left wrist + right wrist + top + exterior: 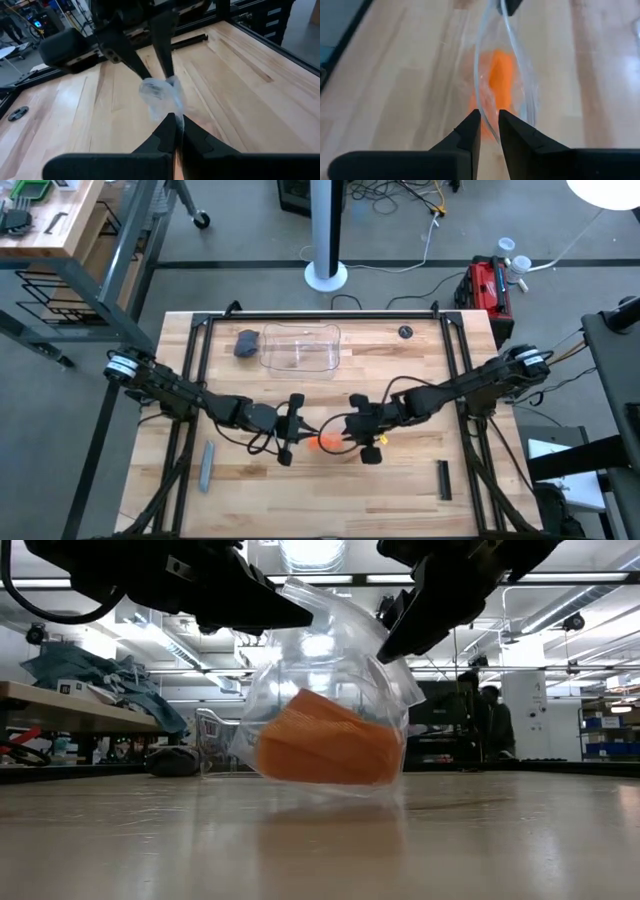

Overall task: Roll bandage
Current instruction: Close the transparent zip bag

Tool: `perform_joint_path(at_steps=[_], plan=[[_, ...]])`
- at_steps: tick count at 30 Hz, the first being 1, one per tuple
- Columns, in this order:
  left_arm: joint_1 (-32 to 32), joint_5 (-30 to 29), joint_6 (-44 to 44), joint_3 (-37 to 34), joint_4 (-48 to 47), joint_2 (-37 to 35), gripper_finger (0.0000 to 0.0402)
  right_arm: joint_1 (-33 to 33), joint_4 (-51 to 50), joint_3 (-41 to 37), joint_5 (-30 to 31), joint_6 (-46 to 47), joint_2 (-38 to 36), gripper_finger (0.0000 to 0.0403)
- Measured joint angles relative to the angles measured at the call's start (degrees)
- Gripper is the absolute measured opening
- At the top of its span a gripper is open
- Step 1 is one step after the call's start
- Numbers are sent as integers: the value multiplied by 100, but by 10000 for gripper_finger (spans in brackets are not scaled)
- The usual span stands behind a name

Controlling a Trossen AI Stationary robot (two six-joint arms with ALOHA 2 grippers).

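Note:
The orange bandage (330, 748) lies bunched inside a clear plastic wrapper (325, 650) at the table's middle. It also shows in the high view (325, 442) and the right wrist view (500, 75). My left gripper (298, 430) is shut on the wrapper's left side. My right gripper (347, 432) is slightly open at its right side. The two grippers face each other across the wrapper. Whether the wrapper's bottom touches the table I cannot tell. My left gripper pinches the wrapper's upper left film (172, 107) between its two fingers, coming from the table's left and slanting down. The wrapper hangs below the fingers with the bandage in its bottom. My right gripper has the wrapper's upper right edge (492, 117) between its two parted fingers, coming from the table's right and slanting down. The film runs away from the fingers toward my left gripper, and the bandage hangs below inside it.
A clear plastic tub (300, 348) and a grey lump (247, 342) stand at the far side. A grey stick (206, 467) lies near left, a black bar (444, 480) near right, and a small black disc (404, 332) far right.

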Motion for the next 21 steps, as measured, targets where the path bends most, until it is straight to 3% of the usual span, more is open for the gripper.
perform_joint_path(at_steps=[5, 11, 21], plan=[[-2, 4, -113, 0, 3, 0, 0, 0, -102, 0, 133, -15, 0, 82], [0, -78, -1, 0, -71, 2, 0, 24, -499, 0, 354, -94, -6, 10], [0, -90, -113, 0, -177, 2, 0, 114, -1625, 647, 343, 31, -92, 1]])
